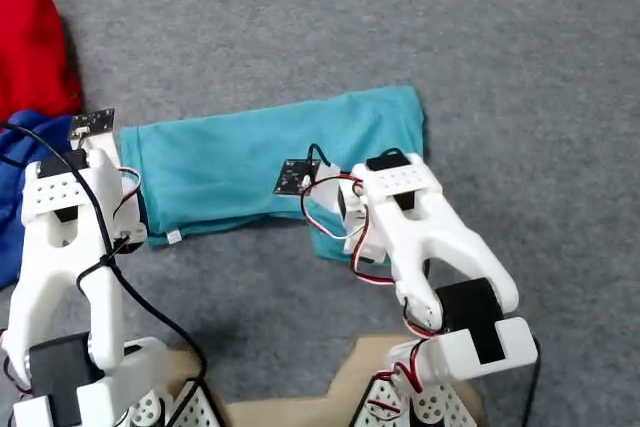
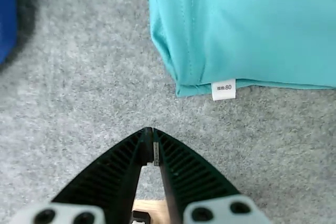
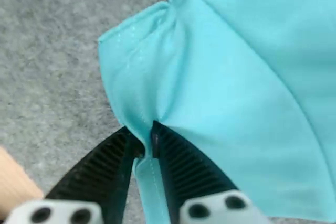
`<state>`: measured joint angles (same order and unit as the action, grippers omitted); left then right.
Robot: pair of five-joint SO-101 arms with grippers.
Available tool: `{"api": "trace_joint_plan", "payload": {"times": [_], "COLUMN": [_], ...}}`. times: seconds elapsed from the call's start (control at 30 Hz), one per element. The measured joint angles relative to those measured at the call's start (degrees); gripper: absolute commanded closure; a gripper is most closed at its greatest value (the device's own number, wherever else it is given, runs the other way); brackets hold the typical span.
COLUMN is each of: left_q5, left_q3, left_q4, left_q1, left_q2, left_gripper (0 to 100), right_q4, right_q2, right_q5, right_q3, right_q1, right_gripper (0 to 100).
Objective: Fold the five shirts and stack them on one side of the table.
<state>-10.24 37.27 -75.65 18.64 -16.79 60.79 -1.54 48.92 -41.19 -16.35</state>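
A teal shirt (image 1: 270, 162) lies partly folded as a long band across the middle of the grey cloth-covered table (image 1: 520, 77). My right gripper (image 3: 144, 140) is shut on a fold of the teal shirt (image 3: 226, 82) at its near edge, beside the right arm (image 1: 400, 212). My left gripper (image 2: 152, 140) is shut with nothing in it, just off the near left corner of the teal shirt (image 2: 247, 24), where a small white tag (image 2: 223, 89) hangs. The left arm (image 1: 65, 217) stands at the shirt's left end.
A red shirt (image 1: 30, 42) and a blue shirt (image 1: 15, 177) lie bunched at the table's left edge. The blue shirt (image 2: 6, 14) sits close beside the left gripper. The far and right parts of the grey cloth are bare. A brown board (image 1: 300, 402) lies at the near edge.
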Motion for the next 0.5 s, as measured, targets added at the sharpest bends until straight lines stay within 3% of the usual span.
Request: {"api": "trace_joint_plan", "payload": {"times": [0.27,0.5], "left_q5": [0.0,0.0], "left_q3": [0.0,0.0], "left_q4": [-1.41,-2.02], "left_q1": [0.0,0.0], "left_q2": [0.0,0.0], "left_gripper": [98,98], "right_q4": [1.58,14.51], "right_q2": [-0.26,-1.41], "right_q5": [-2.64,-3.69], "right_q3": [0.88,14.33], "right_q1": [0.97,1.14], "right_gripper": [99.5,99.5]}}
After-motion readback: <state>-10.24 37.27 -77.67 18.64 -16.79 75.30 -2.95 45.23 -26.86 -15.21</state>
